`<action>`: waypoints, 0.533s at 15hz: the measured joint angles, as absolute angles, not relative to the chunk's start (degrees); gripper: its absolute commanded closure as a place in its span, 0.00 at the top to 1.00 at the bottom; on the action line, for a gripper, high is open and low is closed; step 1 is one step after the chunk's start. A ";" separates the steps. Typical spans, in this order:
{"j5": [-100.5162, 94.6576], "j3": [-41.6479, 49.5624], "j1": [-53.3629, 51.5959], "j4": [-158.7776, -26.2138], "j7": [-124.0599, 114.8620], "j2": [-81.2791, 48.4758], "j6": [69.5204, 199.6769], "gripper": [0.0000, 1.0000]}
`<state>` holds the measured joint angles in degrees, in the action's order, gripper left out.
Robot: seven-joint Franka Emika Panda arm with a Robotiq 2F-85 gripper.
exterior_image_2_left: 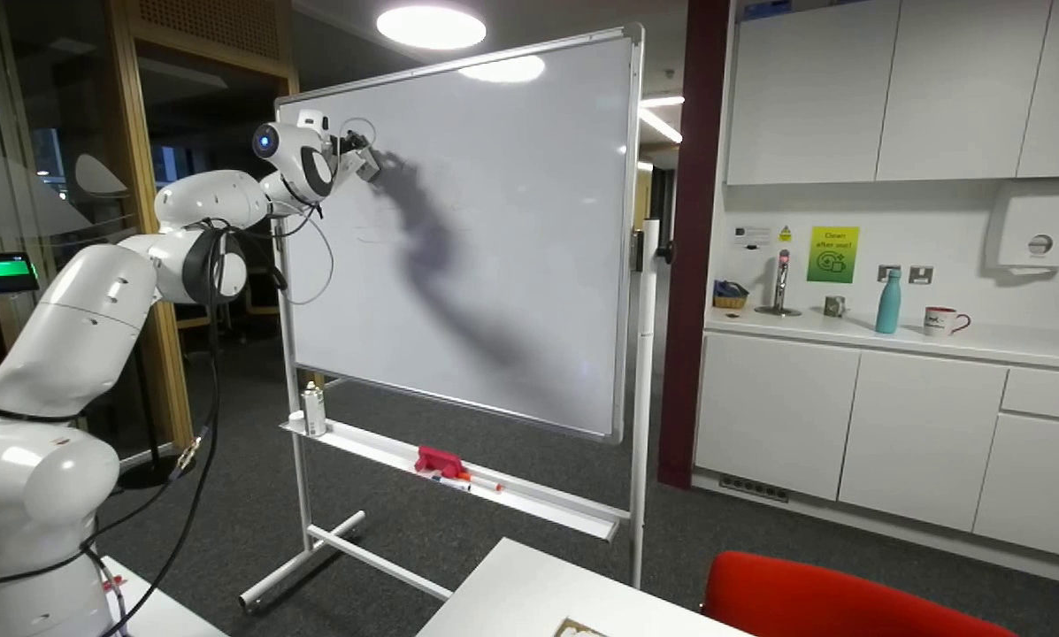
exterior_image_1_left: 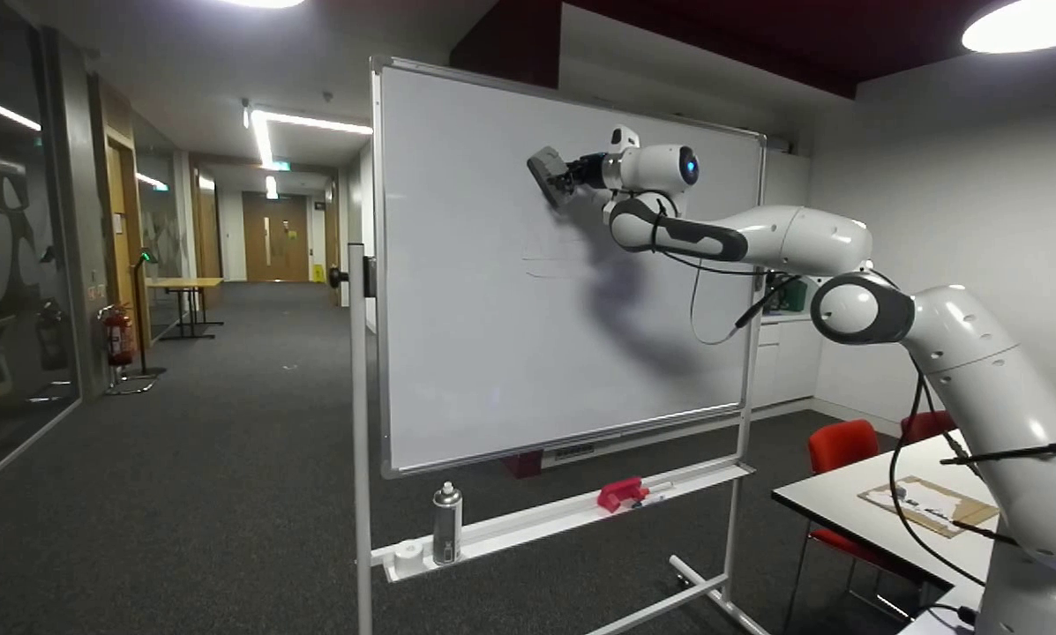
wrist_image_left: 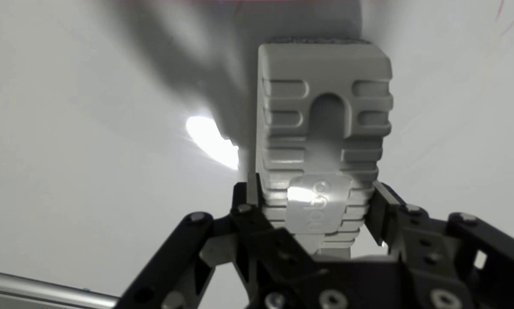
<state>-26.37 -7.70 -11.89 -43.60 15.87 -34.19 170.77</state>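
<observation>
A grey ribbed board eraser [wrist_image_left: 325, 64] with a silvery label lies between the two fingers of my gripper [wrist_image_left: 317, 195], which is shut on its sides. A strip of dark felt shows along the eraser's far end in the wrist view. Both exterior views place the eraser [exterior_image_1_left: 545, 175] [exterior_image_2_left: 366, 166] high up at the whiteboard [exterior_image_1_left: 492, 353], tilted relative to it. Whether the felt touches the board cannot be made out. Faint thin lines [exterior_image_1_left: 542, 260] run across the board below the eraser, and reddish strokes [wrist_image_left: 500, 9] appear at the wrist view's upper right.
Under the board, a tray [exterior_image_1_left: 528, 522] carries a spray can [exterior_image_1_left: 447, 524], a white roll [exterior_image_1_left: 408, 556], a red holder [exterior_image_1_left: 620, 494] and markers [exterior_image_2_left: 480, 482]. A white table [exterior_image_2_left: 529, 584] and red chair [exterior_image_2_left: 812, 597] stand nearby. Loose cables [exterior_image_1_left: 713, 339] hang from the arm.
</observation>
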 measured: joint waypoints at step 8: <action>-26.35 -4.05 -12.75 -43.59 8.18 -35.33 175.80 0.34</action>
<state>-26.35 -4.05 -12.75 -43.59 8.18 -35.33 175.80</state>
